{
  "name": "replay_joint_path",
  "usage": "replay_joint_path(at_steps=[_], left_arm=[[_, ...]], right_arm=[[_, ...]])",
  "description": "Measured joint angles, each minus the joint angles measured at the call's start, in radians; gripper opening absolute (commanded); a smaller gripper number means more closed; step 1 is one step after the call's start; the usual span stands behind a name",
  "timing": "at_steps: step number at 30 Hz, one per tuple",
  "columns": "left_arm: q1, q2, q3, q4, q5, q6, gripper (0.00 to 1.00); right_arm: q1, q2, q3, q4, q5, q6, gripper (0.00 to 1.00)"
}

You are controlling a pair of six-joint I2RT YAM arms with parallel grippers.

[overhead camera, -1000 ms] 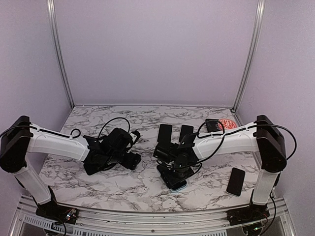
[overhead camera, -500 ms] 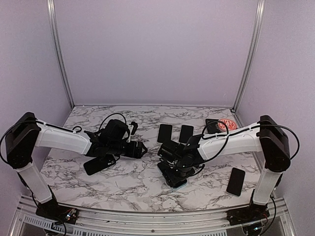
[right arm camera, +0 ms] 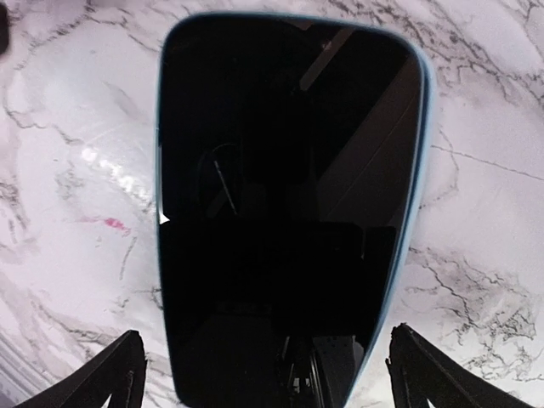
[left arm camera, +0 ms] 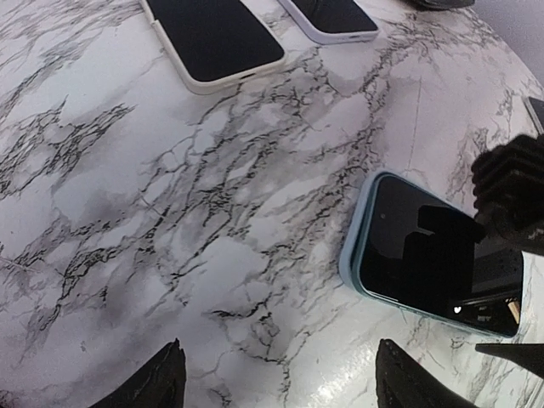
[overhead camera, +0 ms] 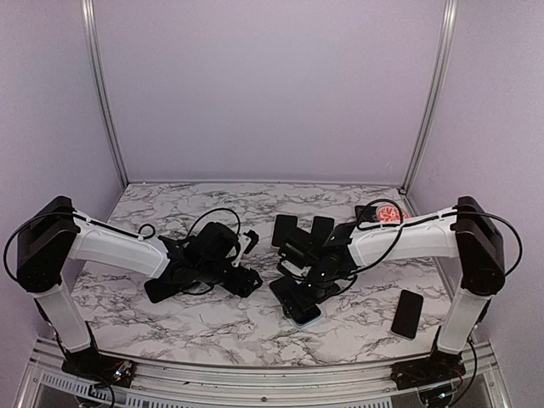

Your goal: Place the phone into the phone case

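A black phone lies screen up inside a light blue case on the marble table; it also shows in the top view and the left wrist view. My right gripper is open, its fingers straddling the near end of the cased phone just above it; in the top view the right gripper covers part of the phone. My left gripper is open and empty, low over bare table just left of the blue case, as the top view also shows.
A phone in a white case and one in a lavender case lie further back. A bare black phone lies at the right front. A dark case or phone lies left, under my left arm. A red round item sits back right.
My left gripper has swung right, toward the blue-cased phone. My right gripper has shifted slightly back over that phone.
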Motion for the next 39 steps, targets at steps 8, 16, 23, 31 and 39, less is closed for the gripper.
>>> replay_joint_path(at_steps=[8,16,23,31,39], left_arm=[[-0.158,0.0,0.031,-0.046,-0.094,0.208,0.57],[-0.252,0.03,0.059,-0.044,-0.131,0.352,0.46],[-0.239,0.087,0.06,-0.017,-0.143,0.381,0.45],[-0.239,0.095,0.06,0.062,-0.138,0.43,0.45],[-0.239,0.097,0.052,0.07,-0.138,0.429,0.45]], right_arm=[[-0.105,-0.235,-0.084,0.035,-0.171,-0.048,0.39],[-0.19,-0.271,-0.255,0.161,-0.362,-0.021,0.0],[-0.163,-0.246,-0.28,0.298,-0.444,0.023,0.0],[-0.164,-0.155,-0.315,0.393,-0.488,0.062,0.0],[-0.174,-0.146,-0.314,0.411,-0.437,0.076,0.0]])
